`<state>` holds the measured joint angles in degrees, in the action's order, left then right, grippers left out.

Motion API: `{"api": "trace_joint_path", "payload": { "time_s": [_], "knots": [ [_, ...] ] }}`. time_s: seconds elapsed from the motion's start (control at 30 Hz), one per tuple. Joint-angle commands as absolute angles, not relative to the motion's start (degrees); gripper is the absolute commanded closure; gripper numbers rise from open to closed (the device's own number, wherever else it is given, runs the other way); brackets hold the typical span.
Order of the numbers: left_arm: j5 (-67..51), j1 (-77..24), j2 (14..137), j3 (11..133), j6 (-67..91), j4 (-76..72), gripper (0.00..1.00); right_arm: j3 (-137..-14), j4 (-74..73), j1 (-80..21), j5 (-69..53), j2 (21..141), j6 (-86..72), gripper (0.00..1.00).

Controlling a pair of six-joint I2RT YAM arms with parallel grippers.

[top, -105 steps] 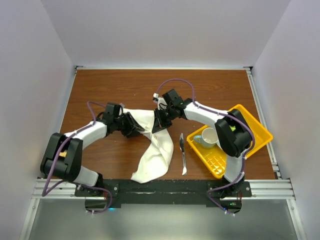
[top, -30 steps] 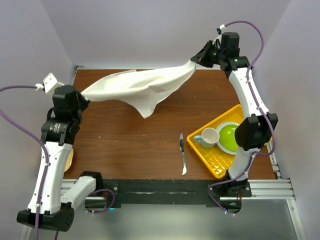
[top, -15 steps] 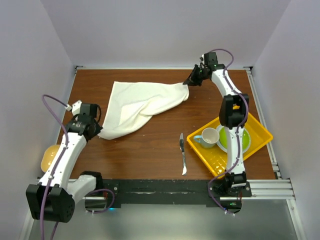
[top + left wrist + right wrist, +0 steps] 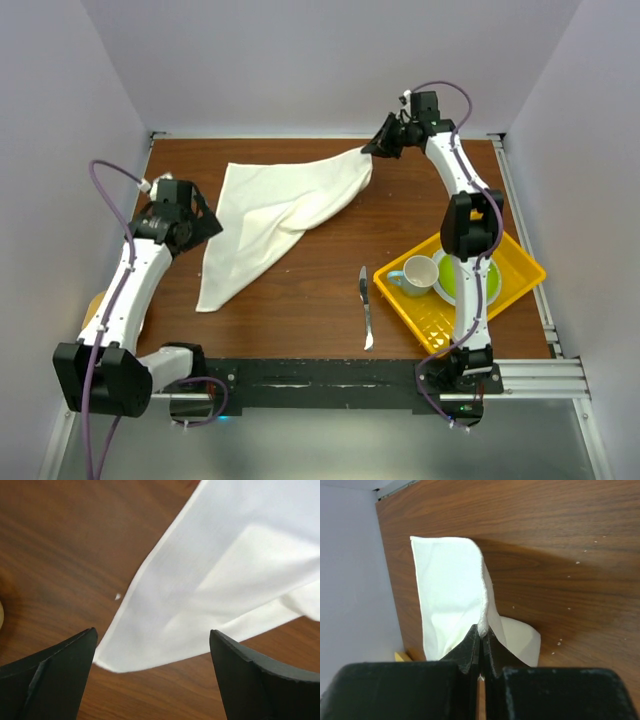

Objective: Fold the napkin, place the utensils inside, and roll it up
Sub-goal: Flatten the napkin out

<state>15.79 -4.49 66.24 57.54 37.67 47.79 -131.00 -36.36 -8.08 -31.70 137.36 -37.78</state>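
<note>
The right hand (image 4: pixel 374 148) was pinched shut on one corner of the napkin (image 4: pixel 285 205) near the desk's (image 4: pixel 300 300) far edge. The rest of the cloth lay spread and creased over the desk's left half. The left hand (image 4: pixel 210 222) stood wide open beside its left edge, gripping nothing. The knife (image 4: pixel 366 305) lay apart, just left of the tray (image 4: pixel 432 330).

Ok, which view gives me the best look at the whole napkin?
Top external: the whole napkin lies spread on the table, one far corner pinched by the right gripper. Left wrist shows only one loose corner; right wrist only the pinched corner and part of the cloth beyond it.
</note>
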Motion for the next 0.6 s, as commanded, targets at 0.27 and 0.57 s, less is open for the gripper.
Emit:
{"api": "trace_joint_path", "payload": {
  "time_s": [0.27,0.57],
  "knots": [
    [14.1,-3.8,104.9,93.0,16.7,28.1,0.23,-126.8,-46.0,-15.4,-30.0,127.4,-30.6,1.00],
    [7.3,-1.5,133.3,117.3,16.4,23.7,0.23,-127.8,-52.2,-15.8,-29.2,127.3,-25.5,1.00]
  ]
}}
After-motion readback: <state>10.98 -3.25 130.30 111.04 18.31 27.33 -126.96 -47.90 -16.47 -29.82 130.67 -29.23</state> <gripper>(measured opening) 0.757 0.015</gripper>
